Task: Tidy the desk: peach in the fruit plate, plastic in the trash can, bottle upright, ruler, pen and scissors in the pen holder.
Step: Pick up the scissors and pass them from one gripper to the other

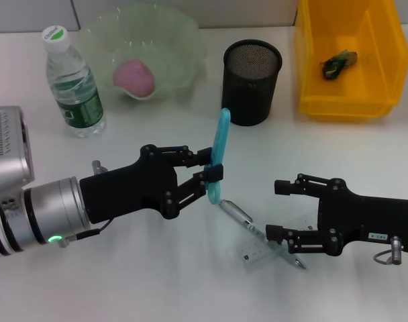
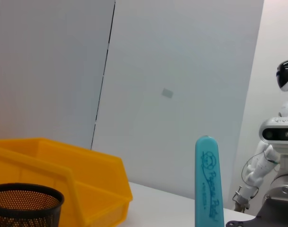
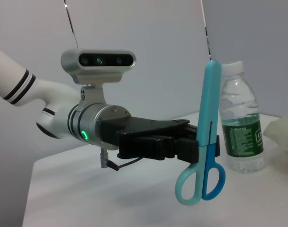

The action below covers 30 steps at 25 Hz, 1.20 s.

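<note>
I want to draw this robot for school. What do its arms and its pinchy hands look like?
The left gripper is black, built from jointed bars with visible bolts. Behind it sits a shiny silver wrist with a small green light, a thin black cable and a silver camera box on top; farther up, the arm is white with black stripes. The right gripper is black too, with a small white label and a thin cable loop.

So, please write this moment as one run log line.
left tool: holds scissors upright, lifted | right tool: open over pen
</note>
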Tool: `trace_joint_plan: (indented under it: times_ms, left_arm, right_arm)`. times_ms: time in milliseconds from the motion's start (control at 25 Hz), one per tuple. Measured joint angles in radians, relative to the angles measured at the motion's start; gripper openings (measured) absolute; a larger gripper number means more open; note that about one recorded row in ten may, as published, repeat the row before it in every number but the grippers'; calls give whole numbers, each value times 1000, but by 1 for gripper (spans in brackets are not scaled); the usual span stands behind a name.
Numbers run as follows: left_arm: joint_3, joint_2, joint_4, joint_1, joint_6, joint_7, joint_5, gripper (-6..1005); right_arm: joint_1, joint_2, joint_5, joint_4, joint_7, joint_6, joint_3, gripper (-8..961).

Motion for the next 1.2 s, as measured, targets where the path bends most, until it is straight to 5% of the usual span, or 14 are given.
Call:
trace_joint_plan:
  times_ms: [760, 1200]
  left_arm:
    - [0, -1, -69, 3, 36, -45, -75, 265]
    - [-18, -1, -162, -21, 24, -232, -212, 264]
  right_arm:
    - [-1, 0, 1, 8, -23, -1, 2, 817]
    - [-9, 0, 2, 11, -68, -5, 3, 815]
